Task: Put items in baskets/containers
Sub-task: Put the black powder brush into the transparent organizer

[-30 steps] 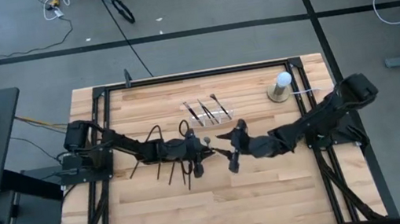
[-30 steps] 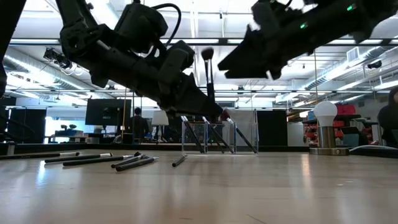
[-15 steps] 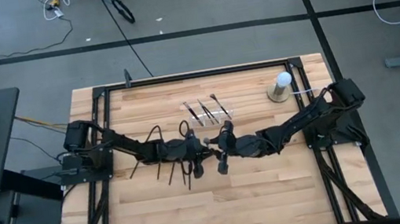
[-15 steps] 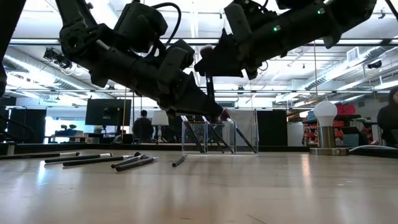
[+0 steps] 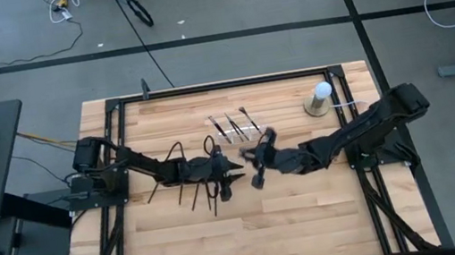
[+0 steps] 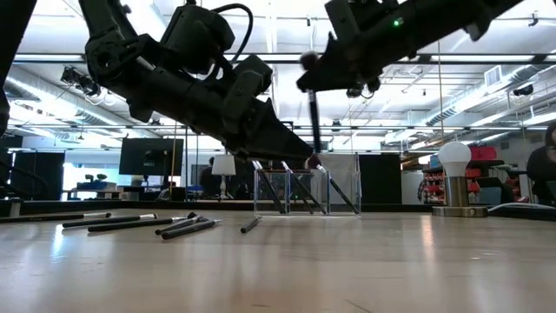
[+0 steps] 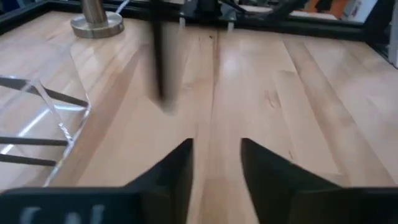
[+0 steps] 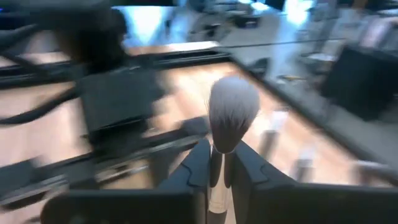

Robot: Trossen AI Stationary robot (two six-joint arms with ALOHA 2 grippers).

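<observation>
A makeup brush with a fluffy pale head stands upright in the air above the table's middle, and my right gripper is shut on it. My left gripper stands open just left of it with nothing between its fingers; the brush's handle hangs ahead of them. The clear organiser tray stands at the far middle with several brushes in it. Several loose brushes lie flat on the table under my left arm. My right gripper pinches the brush between its two fingers just below the head. The fingers come nearly level from the table's right and lie across the handle. The brush is upright, head up; its handle hangs below the fingers, clear of the table and my left gripper.
A white ball on a tan round base stands at the far right of the table. A black frame runs along the table's edges. Bare wood lies toward the near edge.
My right gripper has gone toward my left gripper, shut on the brush held upright there, then risen and drawn back toward the table's right. My left gripper has let go of the brush and kept its place. The brush now stands higher and farther right, still upright.
</observation>
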